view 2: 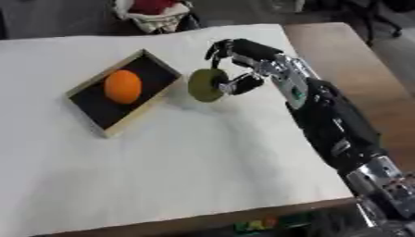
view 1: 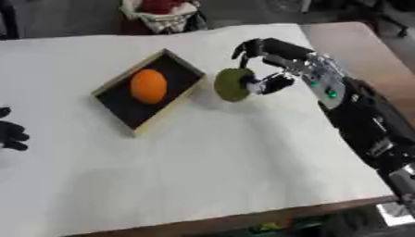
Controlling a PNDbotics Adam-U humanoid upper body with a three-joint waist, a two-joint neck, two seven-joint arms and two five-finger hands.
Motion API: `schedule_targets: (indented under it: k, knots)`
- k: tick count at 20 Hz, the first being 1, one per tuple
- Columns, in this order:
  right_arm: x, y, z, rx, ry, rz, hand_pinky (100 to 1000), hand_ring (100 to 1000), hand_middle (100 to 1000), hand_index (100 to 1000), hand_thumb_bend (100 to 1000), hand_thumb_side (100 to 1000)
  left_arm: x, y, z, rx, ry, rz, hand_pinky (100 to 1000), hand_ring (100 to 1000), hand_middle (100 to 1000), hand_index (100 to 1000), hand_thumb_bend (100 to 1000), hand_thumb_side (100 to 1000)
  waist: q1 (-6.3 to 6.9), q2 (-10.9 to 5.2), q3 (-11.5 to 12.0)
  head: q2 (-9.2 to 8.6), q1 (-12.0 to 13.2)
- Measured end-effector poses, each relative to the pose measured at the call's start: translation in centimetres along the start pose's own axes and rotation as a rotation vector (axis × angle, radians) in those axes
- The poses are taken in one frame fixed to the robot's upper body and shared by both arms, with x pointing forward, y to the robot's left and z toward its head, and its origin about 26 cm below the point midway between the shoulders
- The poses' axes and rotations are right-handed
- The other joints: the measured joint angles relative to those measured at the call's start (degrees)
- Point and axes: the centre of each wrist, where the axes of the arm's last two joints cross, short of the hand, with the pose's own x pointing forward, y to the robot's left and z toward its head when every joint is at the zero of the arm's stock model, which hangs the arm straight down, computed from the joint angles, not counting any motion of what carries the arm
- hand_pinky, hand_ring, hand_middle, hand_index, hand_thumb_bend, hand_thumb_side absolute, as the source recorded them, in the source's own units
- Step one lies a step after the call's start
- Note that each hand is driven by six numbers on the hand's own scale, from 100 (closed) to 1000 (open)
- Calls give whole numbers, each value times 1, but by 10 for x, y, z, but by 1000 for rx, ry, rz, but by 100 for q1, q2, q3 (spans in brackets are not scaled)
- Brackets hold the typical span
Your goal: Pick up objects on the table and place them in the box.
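The right hand (view 1: pixel 279 69) is gripping the green fruit (view 1: pixel 232 85) in curled fingers, hovering just right of the box (view 1: pixel 180 61), where 1 orange (view 1: pixel 149 86) is lying; the move is leftward.

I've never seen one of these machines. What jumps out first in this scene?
Most striking is the robot's right hand, black and silver, reaching in from the right with its fingers curled round a round green fruit just beside the box. Next is the bright orange lying inside that dark, wood-rimmed box on the white table. The left hand shows only at the left edge.
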Motion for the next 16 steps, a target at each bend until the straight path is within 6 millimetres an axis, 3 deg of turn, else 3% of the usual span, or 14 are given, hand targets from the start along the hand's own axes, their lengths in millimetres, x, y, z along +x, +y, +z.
schedule_targets:
  k: [9,16]
  knots:
    - [9,-30,-28,-98,-39,18,869,890,752,348,100,201,0,-2,0,-9,-2,2,528,576,550,821,100,752,-31,0,147,1,-58]
    - [13,-34,-54,-64,-26,45,875,895,772,426,100,216,3,-4,-4,-24,-17,10,528,577,549,821,100,751,-53,64,444,-8,-199]
